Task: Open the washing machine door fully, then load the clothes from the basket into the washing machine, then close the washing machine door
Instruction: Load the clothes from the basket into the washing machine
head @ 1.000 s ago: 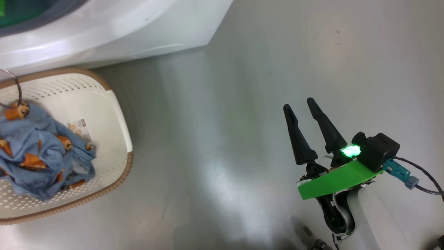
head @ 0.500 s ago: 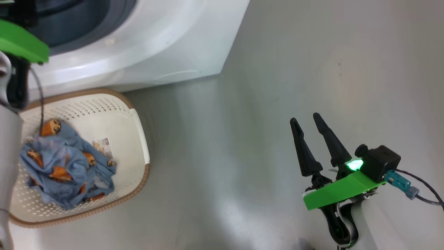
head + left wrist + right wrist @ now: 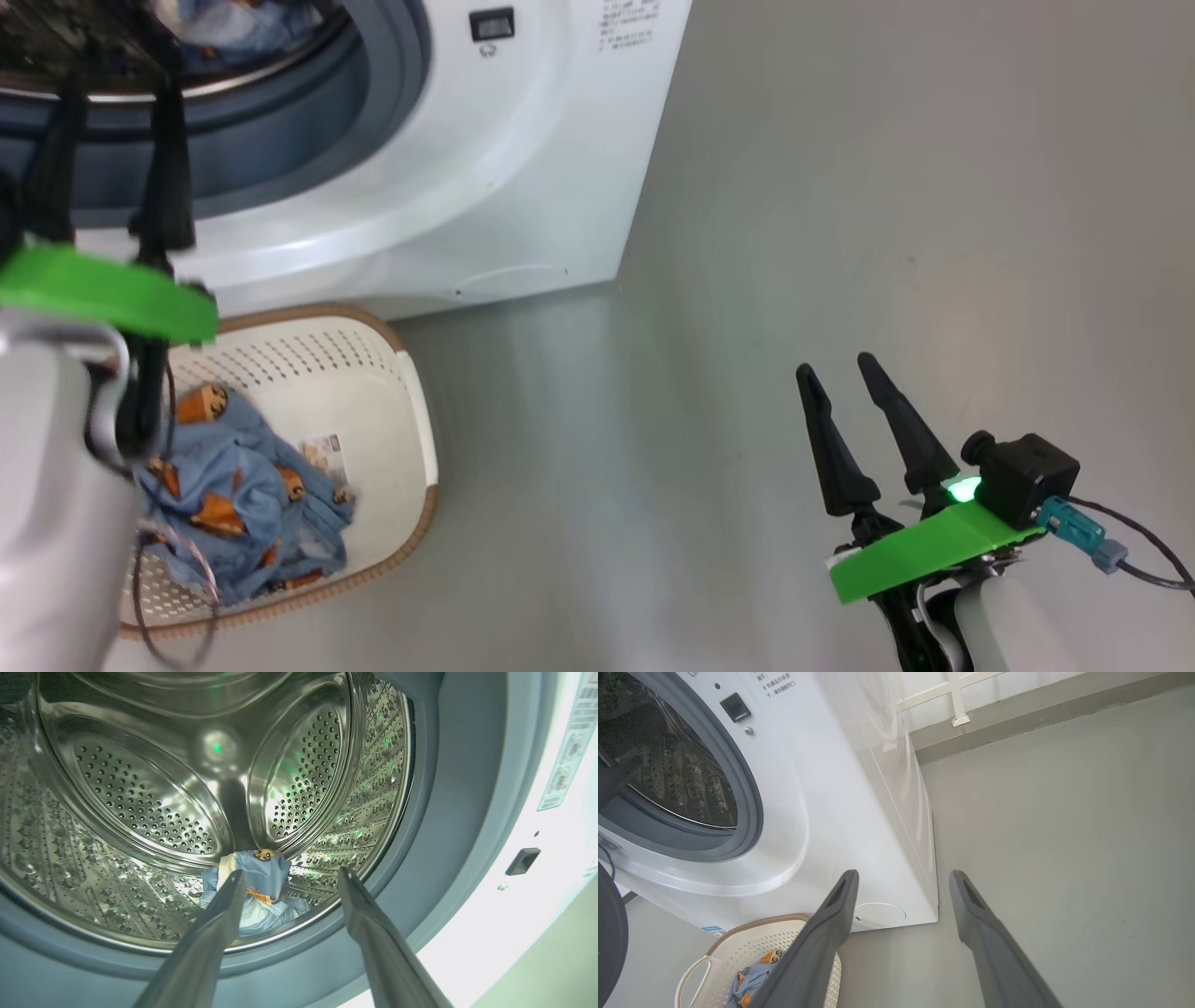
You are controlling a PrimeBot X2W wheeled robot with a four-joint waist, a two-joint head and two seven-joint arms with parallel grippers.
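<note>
Roughly midway, by the look of it. At the mouth of the washing machine (image 3: 523, 168), left gripper (image 3: 290, 871) with fingers spread wide and holding nothing, aimed into the steel drum (image 3: 140, 788). Just beyond the fingertips, at the drum's bottom near its front lip and the grey seal (image 3: 444, 812), one blue printed garment (image 3: 261, 877) already lying inside. Likewise spread and empty, right gripper (image 3: 835, 366) hanging over bare floor (image 3: 747, 233), well apart from the machine's right front corner. Opening unobstructed, so the door-opening step judged done; dark curved edge (image 3: 609, 933) at the left of the right wrist view possibly the washing machine door, though hard to be sure. Lower down, the basket (image 3: 415, 439) on the floor just beside the machine's front base, with more of the clothes (image 3: 243, 495) bunched on its bottom toward the left side, next to the paper label (image 3: 325, 451). Left to do: carrying that remaining bundle into the drum, then swinging the door shut.
</note>
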